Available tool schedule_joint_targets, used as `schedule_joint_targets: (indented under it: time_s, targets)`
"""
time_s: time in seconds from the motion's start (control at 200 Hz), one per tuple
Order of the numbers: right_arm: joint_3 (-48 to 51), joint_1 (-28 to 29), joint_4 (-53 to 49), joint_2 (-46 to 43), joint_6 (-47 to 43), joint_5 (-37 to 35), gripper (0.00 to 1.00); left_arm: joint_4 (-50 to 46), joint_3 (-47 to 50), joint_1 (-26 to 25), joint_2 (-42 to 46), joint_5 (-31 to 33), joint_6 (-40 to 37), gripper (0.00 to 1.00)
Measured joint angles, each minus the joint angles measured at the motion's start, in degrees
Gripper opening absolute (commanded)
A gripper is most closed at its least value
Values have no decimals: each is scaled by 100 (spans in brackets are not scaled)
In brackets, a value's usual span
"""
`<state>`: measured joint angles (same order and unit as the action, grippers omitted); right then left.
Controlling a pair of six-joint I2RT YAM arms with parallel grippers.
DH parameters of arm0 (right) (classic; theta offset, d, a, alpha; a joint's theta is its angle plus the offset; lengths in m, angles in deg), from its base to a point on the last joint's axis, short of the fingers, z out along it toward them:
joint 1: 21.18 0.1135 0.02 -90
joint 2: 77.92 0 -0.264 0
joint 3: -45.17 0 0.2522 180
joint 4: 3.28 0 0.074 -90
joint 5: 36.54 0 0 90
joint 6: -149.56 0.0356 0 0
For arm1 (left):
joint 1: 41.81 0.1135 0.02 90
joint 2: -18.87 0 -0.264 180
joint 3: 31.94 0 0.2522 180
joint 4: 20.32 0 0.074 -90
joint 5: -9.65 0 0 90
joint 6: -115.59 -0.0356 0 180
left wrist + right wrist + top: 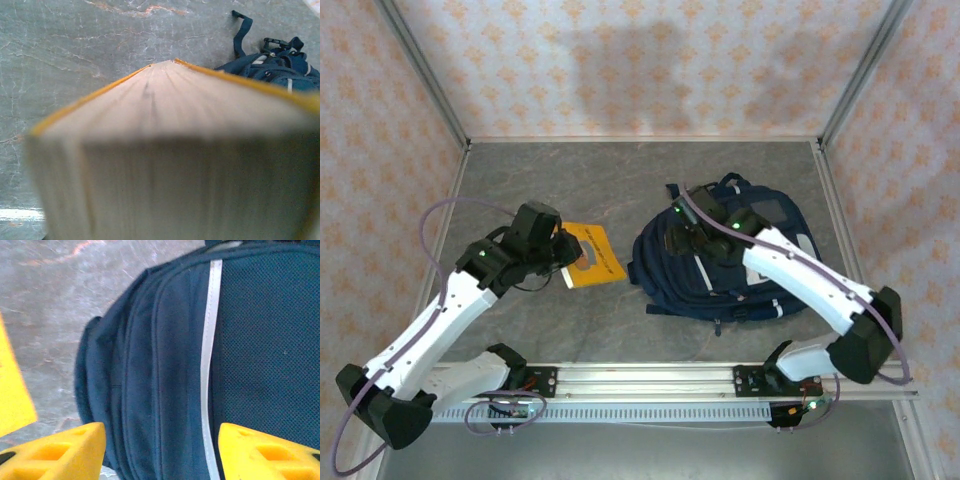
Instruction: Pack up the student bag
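Observation:
The student bag (720,270), a navy backpack with thin white stripes, lies flat at the right of the table. My right gripper (688,238) hovers over its left part, and the yellow fingers (55,452) stand wide open above the navy fabric (165,365) with nothing between them. My left gripper (558,255) is shut on the near end of an orange-covered book (592,255), left of the bag. In the left wrist view the book's pale page edges (170,150) fill the near field and hide the fingers. The bag (280,67) shows beyond it at upper right.
The grey marbled table top (600,180) has free room at the back and far left. Patterned walls with metal posts (425,75) close three sides. An aluminium rail (640,378) runs along the near edge. A loose dark strap (242,32) trails from the bag.

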<state>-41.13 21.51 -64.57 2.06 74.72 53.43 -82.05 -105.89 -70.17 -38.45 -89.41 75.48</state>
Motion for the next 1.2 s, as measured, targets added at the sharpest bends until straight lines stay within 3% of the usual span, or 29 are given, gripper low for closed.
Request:
schedule_joint_targets:
  time_s: [0.14, 0.395, 0.515, 0.676, 0.761, 1.196]
  targets:
    - [-236, 0, -243, 654, -343, -195, 69, 2, 15, 0, 31, -70, 11, 0]
    - [-284, -2, -409, 1375, -796, -625, 66, 26, 223, 0, 4, -125, 96, 0]
    - [-269, 0, -365, 1504, -879, -643, 55, 63, 216, 0, -22, -127, 94, 0]
    - [-269, 0, -284, 1672, -907, -492, 14, 66, 186, 0, -59, -125, 31, 0]
    - [-269, -2, -280, 1674, -881, -417, 3, 66, 151, 0, -70, -129, -24, 0]
    - [-284, -448, -374, 975, -879, 334, 0, 164, 46, 192, -98, -446, -201, 0]
